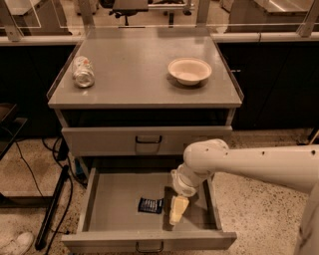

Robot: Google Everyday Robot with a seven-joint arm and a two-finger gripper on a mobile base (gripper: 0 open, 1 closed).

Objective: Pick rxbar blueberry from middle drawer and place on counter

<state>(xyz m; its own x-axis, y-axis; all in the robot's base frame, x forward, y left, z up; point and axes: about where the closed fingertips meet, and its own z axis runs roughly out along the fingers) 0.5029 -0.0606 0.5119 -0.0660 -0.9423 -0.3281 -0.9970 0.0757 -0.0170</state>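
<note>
Robot test lab or office workspace, not a home. Gripper [178,210] hangs inside the open middle drawer [114,199] of a plain grey metal cabinet. Speckled hard floor [259,209] lies just right of the gripper and all round the cabinet. Loose black cables [30,169] trail on the floor well left of the gripper, near a black stand leg [52,209]. Far behind the gripper, past the counter [134,74], are clear partition panels [45,12] on metal posts and a wheeled office chair base [127,7]. Dark low cabinets [269,84] flank both sides. A white shoe [17,244] is on the floor far left of the gripper.
</note>
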